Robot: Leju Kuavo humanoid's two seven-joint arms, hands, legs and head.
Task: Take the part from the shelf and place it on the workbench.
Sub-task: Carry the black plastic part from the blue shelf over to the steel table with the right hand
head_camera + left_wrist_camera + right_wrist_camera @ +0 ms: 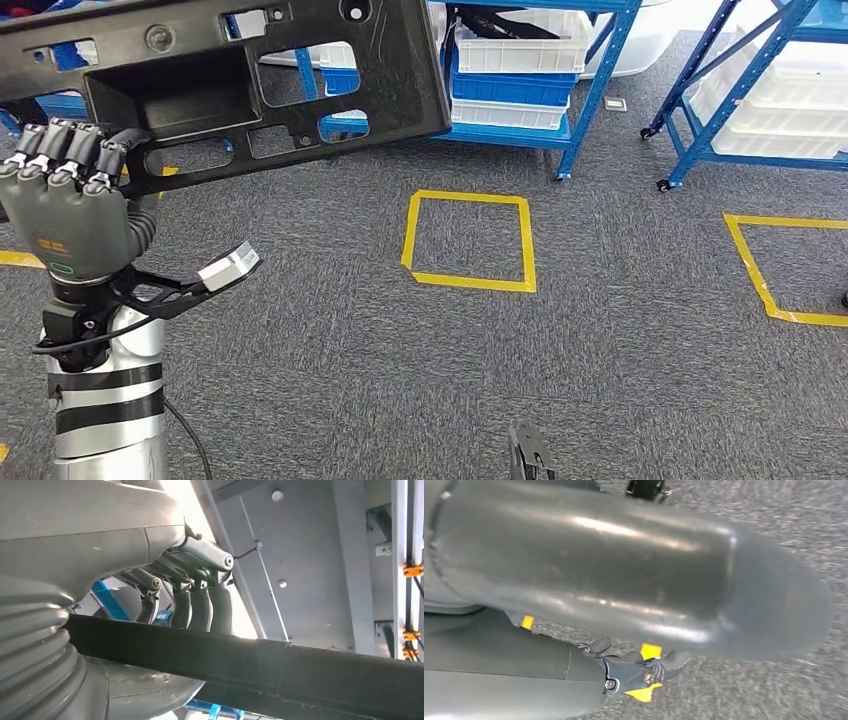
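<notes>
One hand, the left hand (70,205), clasps the lower edge of the large flat black plastic panel with cut-outs (250,80), raised clear of the grey carpet (350,350) for carrying, while the hanging right hand (634,672) is empty.

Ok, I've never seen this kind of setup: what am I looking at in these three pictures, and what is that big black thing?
It is a humanoid robot. The head view looks forward and down: its left hand grips a black plastic part, a flat panel with cut-outs, held up above grey carpet with a yellow tape square; blue shelves with bins stand behind. The left wrist view shows dark fingers wrapped over the part's edge. The right wrist view shows the right hand above carpet, holding nothing that I can see.
</notes>
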